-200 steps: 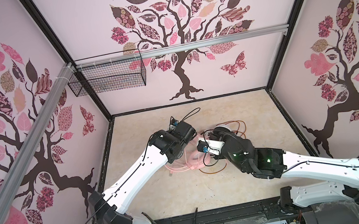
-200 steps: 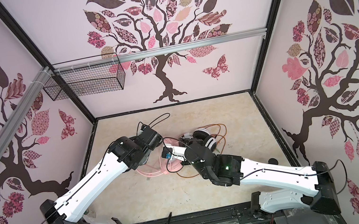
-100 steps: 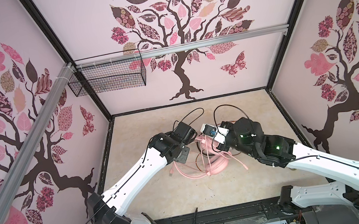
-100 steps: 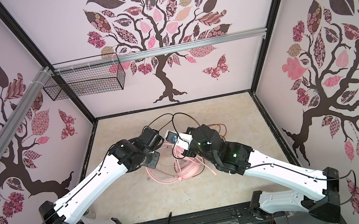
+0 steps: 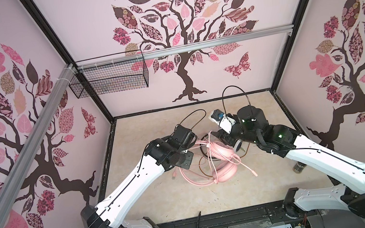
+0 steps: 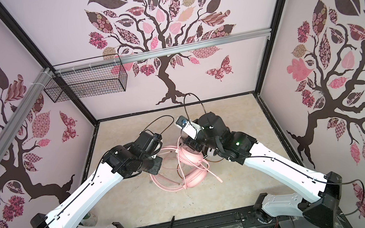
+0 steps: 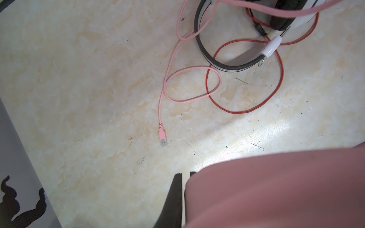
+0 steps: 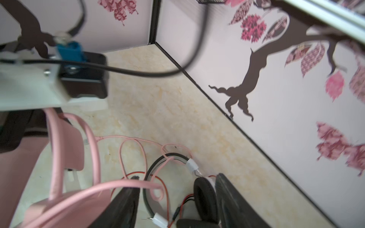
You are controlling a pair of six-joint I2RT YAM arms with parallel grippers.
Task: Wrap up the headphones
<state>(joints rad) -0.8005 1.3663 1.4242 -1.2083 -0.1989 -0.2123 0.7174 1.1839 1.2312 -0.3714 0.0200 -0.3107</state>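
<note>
Winding the pink cord [image 7: 194, 67] round the pink headset [image 5: 221, 154] was judged underway; the headset, central on the table [image 5: 167, 206], was clamped by the left gripper [image 7: 185, 174], and the right gripper [image 8: 177, 177] was spread open. Regrasping the cord nearer its plug [image 7: 162, 137] was called for.

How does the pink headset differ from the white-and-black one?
The pink headset is pink all over, with a pink cord; the white-and-black headset has black earpads and a red cord. In both top views the pink one shows plainly; the white-and-black one sits mostly under the right arm. The red cord lies unwrapped, the pink one is partly wound round its headset, its loose end overlapping the red.
</note>
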